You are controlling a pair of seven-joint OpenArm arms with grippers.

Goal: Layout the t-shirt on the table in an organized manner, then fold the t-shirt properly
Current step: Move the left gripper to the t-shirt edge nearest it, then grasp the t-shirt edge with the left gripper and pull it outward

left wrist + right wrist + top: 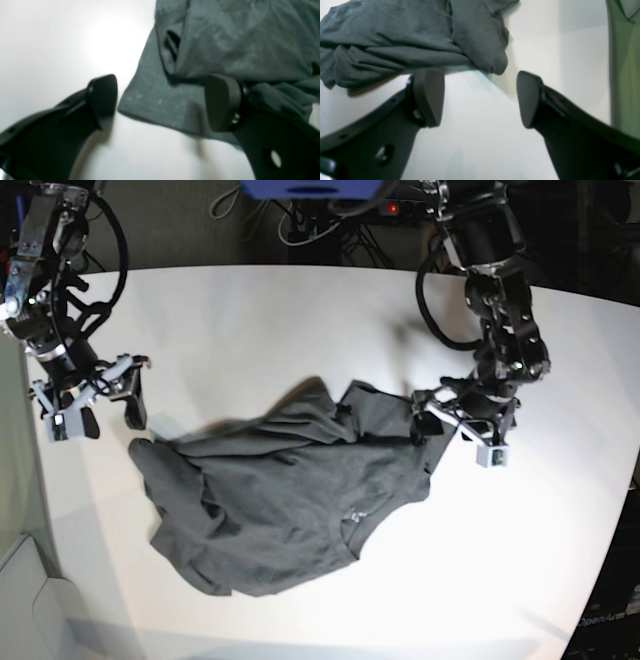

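The dark grey t-shirt (290, 490) lies crumpled and bunched in the middle of the white table (300, 320). My left gripper (455, 430) stands open at the shirt's right edge. In the left wrist view a flat corner of the t-shirt (160, 100) lies between the spread fingers of that gripper (162, 101), low over the table (50, 50). My right gripper (97, 415) is open just left of the shirt's left end. In the right wrist view it (478, 98) hovers over bare table (480, 140), with the wrinkled t-shirt (407, 42) just beyond its fingertips.
The table's left edge (28, 510) runs close to my right gripper, and a green surface (625, 75) shows past it. Cables and a power strip (400, 208) lie behind the table's far edge.
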